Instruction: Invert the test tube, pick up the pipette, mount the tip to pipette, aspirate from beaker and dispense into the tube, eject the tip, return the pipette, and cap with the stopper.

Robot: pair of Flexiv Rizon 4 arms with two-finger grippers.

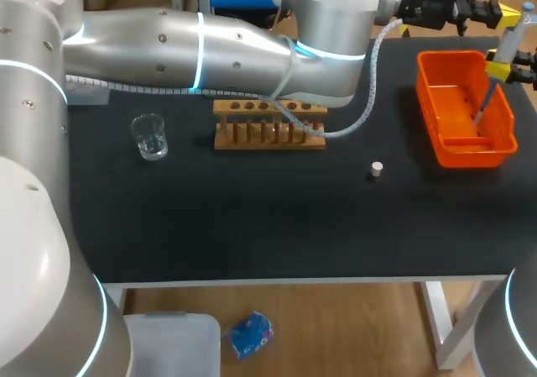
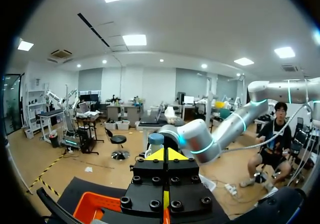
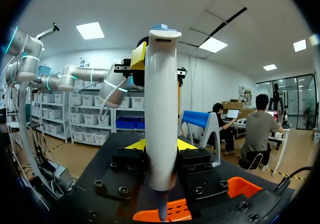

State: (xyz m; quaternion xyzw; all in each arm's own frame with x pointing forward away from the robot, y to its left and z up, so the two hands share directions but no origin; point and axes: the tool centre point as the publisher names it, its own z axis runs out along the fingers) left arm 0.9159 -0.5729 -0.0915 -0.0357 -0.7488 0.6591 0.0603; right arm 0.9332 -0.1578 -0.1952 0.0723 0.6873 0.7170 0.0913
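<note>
Right gripper: your right gripper [image 3: 160,145] pinches the pipette [image 3: 162,109] upright between its yellow tips.
Pipette: it hangs at the bench's [image 1: 252,217] far right, with its lower end over the orange bin [image 1: 474,152].
Left gripper: your left gripper [image 2: 165,154] has its tips pressed together, holds nothing, and sits up beside the pipette's top.
Beaker: the beaker [image 1: 151,136] stands left of the wooden rack [image 1: 268,135].
Stopper: the stopper [image 1: 377,170] lies alone between rack and bin.
</note>
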